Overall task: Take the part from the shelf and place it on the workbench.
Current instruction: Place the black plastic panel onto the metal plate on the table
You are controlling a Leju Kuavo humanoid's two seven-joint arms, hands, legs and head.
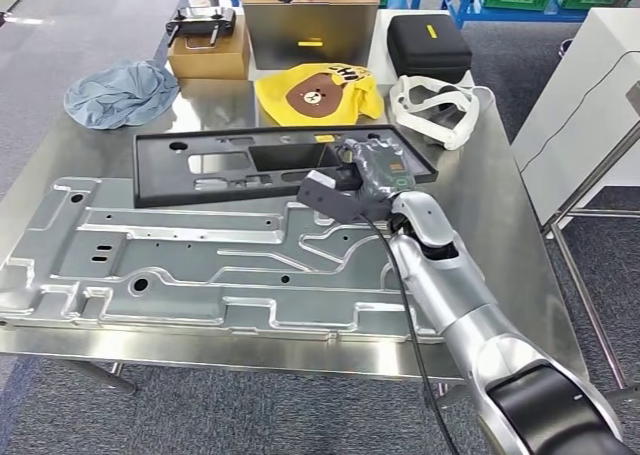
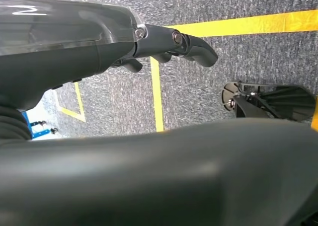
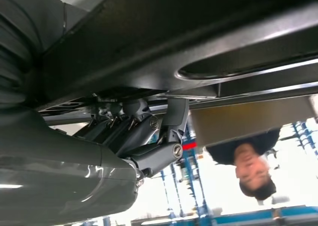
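Observation:
The part is a long black plastic frame (image 1: 162,175) with cut-outs. It lies across the far edge of a large stamped silver panel (image 1: 189,255) on the steel workbench (image 1: 502,210). My right hand (image 1: 373,170) is at the frame's right end. In the right wrist view its dark fingers (image 3: 150,136) curl up against the black frame (image 3: 187,32) and grip its edge. My left hand (image 2: 112,42) hangs over grey carpet, and its fingers (image 2: 189,43) stretch out with nothing in them.
At the back of the bench lie a blue cloth (image 1: 121,93), a cardboard box (image 1: 211,53), a yellow bear bag (image 1: 317,93), a black case (image 1: 428,45) and a white strap (image 1: 434,110). A person (image 3: 255,161) sits across the bench. A white cabinet (image 1: 581,105) is on the right.

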